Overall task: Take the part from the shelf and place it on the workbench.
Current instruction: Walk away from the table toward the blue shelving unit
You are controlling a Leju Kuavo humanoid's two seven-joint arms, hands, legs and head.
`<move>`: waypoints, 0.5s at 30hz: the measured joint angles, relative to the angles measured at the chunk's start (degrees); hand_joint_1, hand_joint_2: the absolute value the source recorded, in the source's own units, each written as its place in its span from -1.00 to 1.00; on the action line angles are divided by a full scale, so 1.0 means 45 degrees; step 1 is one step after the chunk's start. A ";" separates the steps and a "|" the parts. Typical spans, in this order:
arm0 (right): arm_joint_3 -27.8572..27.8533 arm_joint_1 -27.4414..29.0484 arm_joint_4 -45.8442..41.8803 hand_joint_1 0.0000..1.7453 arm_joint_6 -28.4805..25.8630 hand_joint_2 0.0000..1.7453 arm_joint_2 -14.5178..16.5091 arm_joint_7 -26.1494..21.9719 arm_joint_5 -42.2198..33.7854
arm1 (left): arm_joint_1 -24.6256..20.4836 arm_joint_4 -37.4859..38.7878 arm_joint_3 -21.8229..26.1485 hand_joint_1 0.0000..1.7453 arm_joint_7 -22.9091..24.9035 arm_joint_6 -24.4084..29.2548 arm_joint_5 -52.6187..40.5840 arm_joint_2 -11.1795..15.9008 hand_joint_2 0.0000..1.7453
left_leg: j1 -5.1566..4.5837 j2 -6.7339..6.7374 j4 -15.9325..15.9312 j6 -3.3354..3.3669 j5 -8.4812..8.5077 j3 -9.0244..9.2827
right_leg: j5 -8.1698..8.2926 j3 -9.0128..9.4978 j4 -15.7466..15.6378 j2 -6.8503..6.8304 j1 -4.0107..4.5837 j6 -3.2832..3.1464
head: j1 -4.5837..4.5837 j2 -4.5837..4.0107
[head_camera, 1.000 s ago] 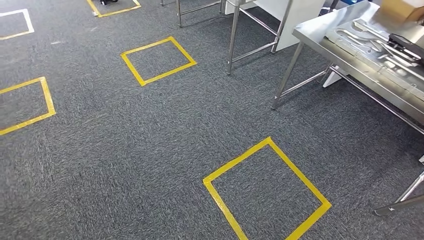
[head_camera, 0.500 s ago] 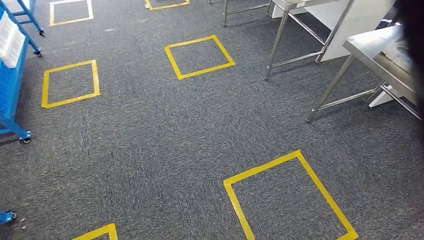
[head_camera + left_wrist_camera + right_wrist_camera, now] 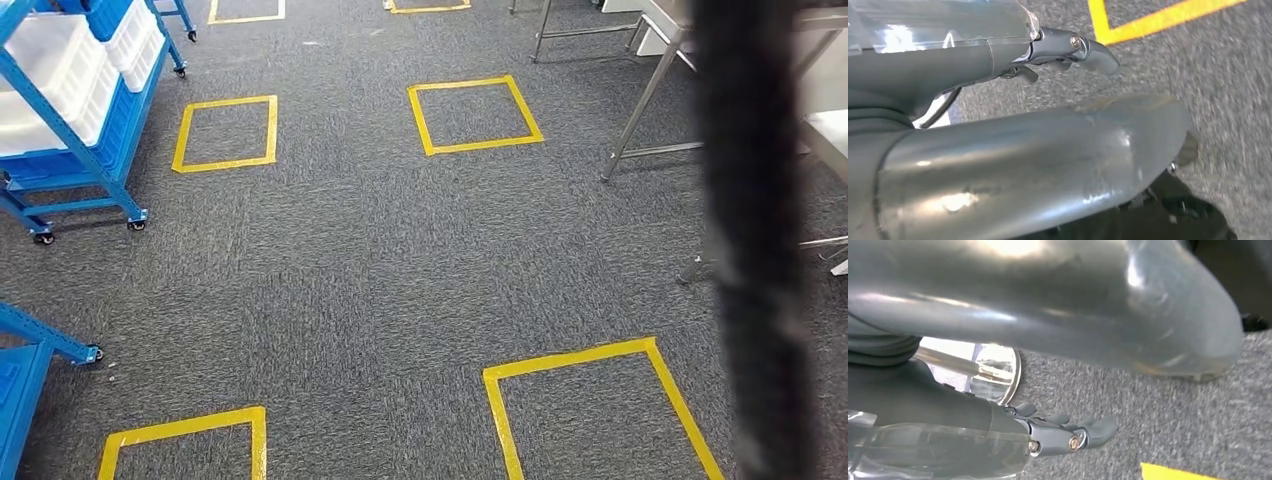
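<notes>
grey carpet (image 3: 380, 260) with yellow tape squares (image 3: 474, 115); blue shelf (image 3: 75, 120) of white trays at left; left hand (image 3: 1068, 50) and right hand (image 3: 1068, 432) hang empty, fingers loosely apart, over the floor

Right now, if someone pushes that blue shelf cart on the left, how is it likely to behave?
The blue shelf cart stands on small caster wheels, so it would probably roll easily, though the carpet may drag on them. The white bins on it look like light plastic and seem to sit loose, so a hard shove might shift them.
</notes>
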 joint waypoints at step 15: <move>-0.0078 0.0113 0.0044 -1.00 -0.0005 -1.00 0.0046 0.0058 0.0063 | 0.0020 0.0005 0.0025 -1.00 0.0005 0.0199 0.0111 0.0000 -1.00 | 0.0185 -0.1829 0.0072 -0.0556 0.0385 -0.0527 | 0.0223 -0.0024 -0.0116 0.2020 -0.0360 -0.0043 | 0.0089 0.0000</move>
